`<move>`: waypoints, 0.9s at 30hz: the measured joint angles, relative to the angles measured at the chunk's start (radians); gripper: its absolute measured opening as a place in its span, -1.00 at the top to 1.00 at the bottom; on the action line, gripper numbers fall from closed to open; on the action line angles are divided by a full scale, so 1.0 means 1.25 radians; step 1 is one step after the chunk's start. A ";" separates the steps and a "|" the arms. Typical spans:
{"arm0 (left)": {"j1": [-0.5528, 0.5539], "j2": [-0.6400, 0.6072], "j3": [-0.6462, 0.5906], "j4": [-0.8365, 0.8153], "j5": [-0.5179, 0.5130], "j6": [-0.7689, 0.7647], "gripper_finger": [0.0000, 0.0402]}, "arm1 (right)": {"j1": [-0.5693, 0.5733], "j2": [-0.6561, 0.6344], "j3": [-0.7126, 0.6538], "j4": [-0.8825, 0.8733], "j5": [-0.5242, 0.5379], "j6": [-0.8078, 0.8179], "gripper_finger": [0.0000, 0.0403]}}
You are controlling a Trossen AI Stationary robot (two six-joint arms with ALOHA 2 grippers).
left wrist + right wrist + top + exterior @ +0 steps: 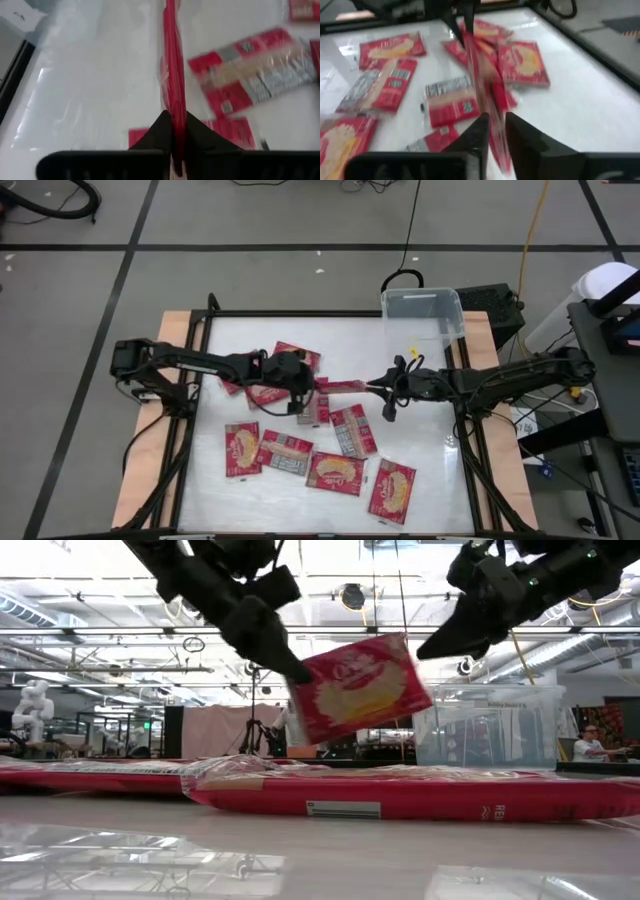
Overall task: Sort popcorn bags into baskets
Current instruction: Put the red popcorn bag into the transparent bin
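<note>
One red popcorn bag [360,688] hangs above the table's middle, on edge, its popcorn picture facing the near side. My left gripper [173,120] is shut on the bag's left end. My right gripper [496,122] is at the bag's right end, open, with the bag's edge [492,107] in the gap between its fingers. From above the bag [343,387] shows as a thin red strip between my left gripper [310,387] and my right gripper [383,387]. Several more popcorn bags [290,452] lie flat on the table. The clear basket [423,315] stands at the far right. My left gripper pinches the bag's left end [305,680] between its two fingers, which slant down from the table's left. The bag is lifted clear of the table, standing on edge and a little tilted. My right gripper: I cannot tell whether its fingers touch the bag's upper right corner [408,645].
Loose bags lie under and near both grippers, some with grey printed backs up [352,430]. A black box [497,305] sits to the right of the basket. The table has a dark frame rail along each side [190,430]. A person sits in the room at the far right [590,745].
</note>
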 joint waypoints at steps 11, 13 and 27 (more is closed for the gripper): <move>-0.014 -0.006 0.000 -0.096 -0.003 0.000 0.91 | 0.039 0.091 0.000 0.106 0.087 0.041 0.13; -0.018 -0.006 0.000 -0.092 -0.004 -0.005 0.91 | 0.039 0.132 -0.002 0.162 0.084 0.016 0.09; -0.019 -0.006 0.000 -0.108 -0.009 -0.009 0.90 | 0.020 0.333 0.000 0.484 0.042 -0.043 0.07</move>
